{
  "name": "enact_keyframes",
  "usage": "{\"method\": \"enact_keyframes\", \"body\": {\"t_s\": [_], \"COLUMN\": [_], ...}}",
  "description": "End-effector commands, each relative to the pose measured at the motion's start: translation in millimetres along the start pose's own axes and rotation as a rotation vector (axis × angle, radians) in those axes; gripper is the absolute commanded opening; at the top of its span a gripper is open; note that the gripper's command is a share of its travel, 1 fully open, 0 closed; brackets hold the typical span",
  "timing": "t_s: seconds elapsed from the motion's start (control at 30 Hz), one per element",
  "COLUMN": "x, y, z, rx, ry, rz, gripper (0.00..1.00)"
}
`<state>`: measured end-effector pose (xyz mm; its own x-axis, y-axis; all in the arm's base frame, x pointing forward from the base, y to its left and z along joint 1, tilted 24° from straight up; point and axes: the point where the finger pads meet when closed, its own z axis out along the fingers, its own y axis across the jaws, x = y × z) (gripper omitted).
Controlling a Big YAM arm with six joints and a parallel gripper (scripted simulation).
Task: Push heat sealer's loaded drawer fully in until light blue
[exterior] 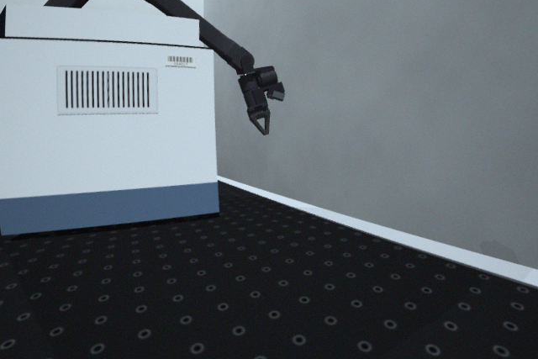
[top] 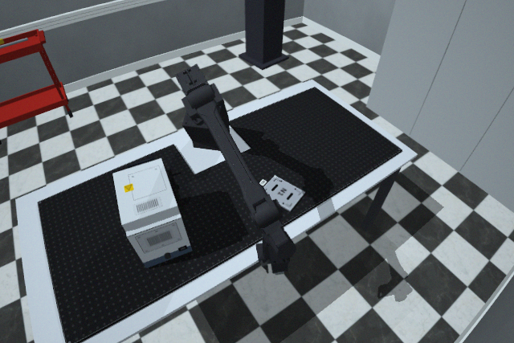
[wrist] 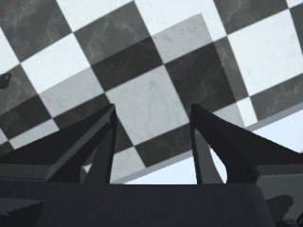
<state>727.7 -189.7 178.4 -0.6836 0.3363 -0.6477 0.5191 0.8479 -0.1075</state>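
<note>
The heat sealer is a white box with a blue-grey base, standing upright on the left part of the black perforated table top. A vented panel and a small knob face the top view. Its vented side also fills the left of the exterior view. I cannot make out an extended drawer, the sheet, the frame or the light. My gripper hangs beyond the table's front edge, right of the sealer and well apart from it. Its fingers stand partly open with only floor between them. It also shows in the exterior view.
A small grey slotted plate lies flat on the table near the front edge, just behind my forearm. The arm's base sits at the table's back edge. A black pedestal and a red rack stand on the floor beyond.
</note>
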Motion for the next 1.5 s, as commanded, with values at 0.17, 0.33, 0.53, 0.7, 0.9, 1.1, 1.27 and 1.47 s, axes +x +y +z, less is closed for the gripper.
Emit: {"method": "enact_keyframes", "body": {"t_s": [0.17,0.33,0.53,0.7,0.9,1.1,1.27,1.47], "x": [-25,-14,-29,-31,-19,-34,-35,-25], "y": [-28,-57,-82,-94,-116,-141,-153,-176], "z": [-1.0,-7.0,-15.9,-15.9,-6.8,-18.4,-19.0,-16.3], "rx": [0.025,0.035,0.030,0.030,0.060,0.056,0.057,0.083], "ry": [-0.015,0.011,-0.026,-0.027,0.029,-0.012,-0.012,0.034], "rz": [0.043,0.033,0.042,0.042,0.071,0.079,0.079,0.112], "gripper": [0.45,0.45,0.45,0.45,0.45,0.45,0.45,0.45]}}
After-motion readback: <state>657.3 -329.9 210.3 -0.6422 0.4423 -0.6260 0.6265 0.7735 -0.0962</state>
